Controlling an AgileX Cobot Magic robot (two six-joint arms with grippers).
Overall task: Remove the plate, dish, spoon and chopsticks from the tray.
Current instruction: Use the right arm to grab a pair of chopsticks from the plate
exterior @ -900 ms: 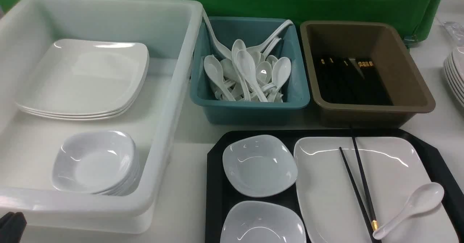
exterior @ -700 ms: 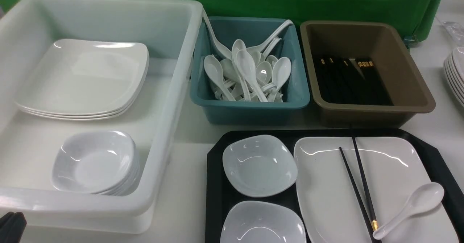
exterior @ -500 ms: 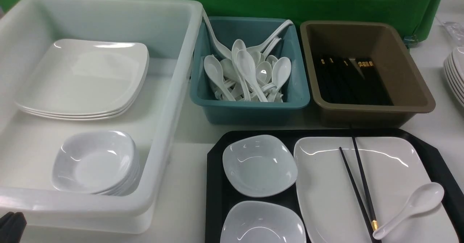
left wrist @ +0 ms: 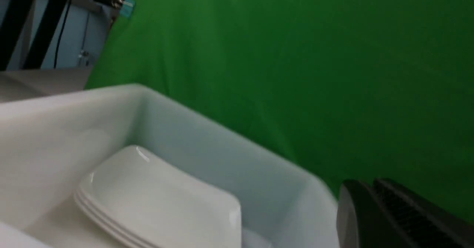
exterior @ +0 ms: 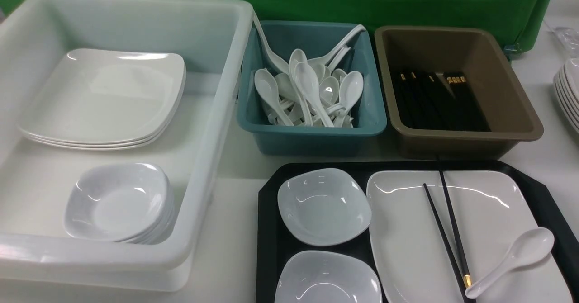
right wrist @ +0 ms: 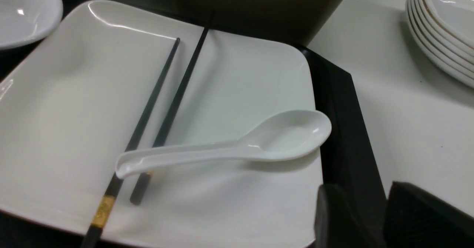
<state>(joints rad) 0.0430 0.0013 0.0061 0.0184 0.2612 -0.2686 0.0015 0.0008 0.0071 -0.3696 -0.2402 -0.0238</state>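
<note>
- Neither pincer is seen in the front view. Of the right pincer (right wrist: 387,207) and the left pincer (left wrist: 372,192), only dark finger parts are caught at the edge of each wrist view. Nothing is held by either, and the left is shut while the right is partly parted.
- The plate (exterior: 407,230) is set on the right half of the tray (exterior: 267,212), with the far dish (exterior: 323,205) and the near dish (exterior: 326,278) beside it on the left half.
- The chopsticks (exterior: 448,226) are laid along the plate. The spoon (exterior: 515,255) is rested by the plate's right edge, its handle crossed over their gold-banded end.
- If the chopsticks are taken first, the spoon is likely to be dragged or tipped, since its handle is lain across them.
- One thin stick may be left behind, as both are lain flat on a glossy surface.
- If the plate is lifted loaded, everything on it may be slid off.
- The near edges of tray, plate and near dish are cut off. One stick's far tip is lost against the dark tray before the brown tub (exterior: 457,135).
</note>
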